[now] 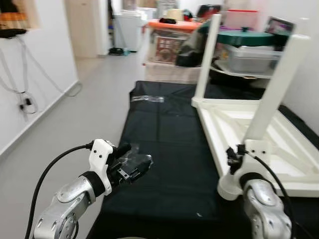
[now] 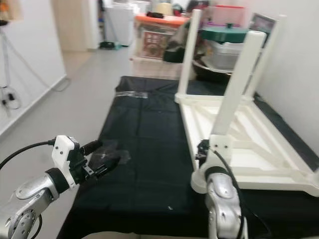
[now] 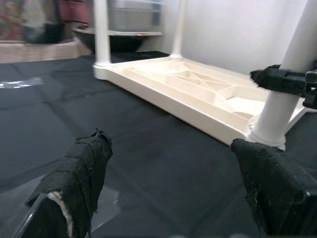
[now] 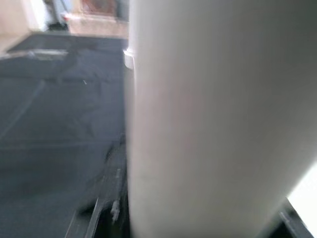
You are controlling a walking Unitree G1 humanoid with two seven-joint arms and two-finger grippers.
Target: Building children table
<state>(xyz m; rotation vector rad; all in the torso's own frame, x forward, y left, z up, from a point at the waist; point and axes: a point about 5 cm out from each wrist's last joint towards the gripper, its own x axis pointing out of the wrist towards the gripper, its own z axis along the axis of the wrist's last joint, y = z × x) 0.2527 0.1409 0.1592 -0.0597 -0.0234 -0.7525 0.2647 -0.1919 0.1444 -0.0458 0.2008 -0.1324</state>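
White children's table point(image 1: 259, 132) lies upside down on the black cloth point(image 1: 164, 149), legs pointing up. My right hand point(image 1: 238, 155) is clenched around the near table leg point(image 1: 274, 94) low down, just above its socket at the near corner. My left hand point(image 1: 130, 167) hangs released over the cloth, well apart from the table, with a clear plastic bag point(image 1: 142, 160) just beside its fingers point(image 3: 81, 173).

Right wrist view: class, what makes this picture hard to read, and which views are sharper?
Right wrist view: the white table leg sits so close it is a soft blur. Left wrist view: fingers and upturned tabletop fairly sharp. Eye views: mildly soft, bright background.
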